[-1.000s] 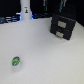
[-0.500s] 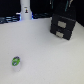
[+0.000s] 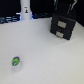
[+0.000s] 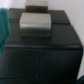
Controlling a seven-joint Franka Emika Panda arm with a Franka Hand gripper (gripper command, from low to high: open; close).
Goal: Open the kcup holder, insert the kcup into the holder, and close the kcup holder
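1. I can't tell how my jaws stand. In the exterior view the gripper shows only small above the holder, and the wrist view shows only one teal finger, at its left edge, so I can't say whether it grips anything.
2. The holder is the black box at the far side of the table on the exterior view's right. Two lighter rectangular panels show on its front. From here it looks closed.
3. My wrist view is filled by the holder close up: dark top, seams dividing it, and two grey rectangular blocks on it. A teal finger of my gripper sits at one edge.
4. The kcup stands on the white table near the front, toward the exterior view's left, well apart from the holder and gripper. Its top is green and blue.
5. A white upright object stands at the back, toward the exterior view's left, well apart from the holder.
6. Open tabletop lies between kcup and holder.
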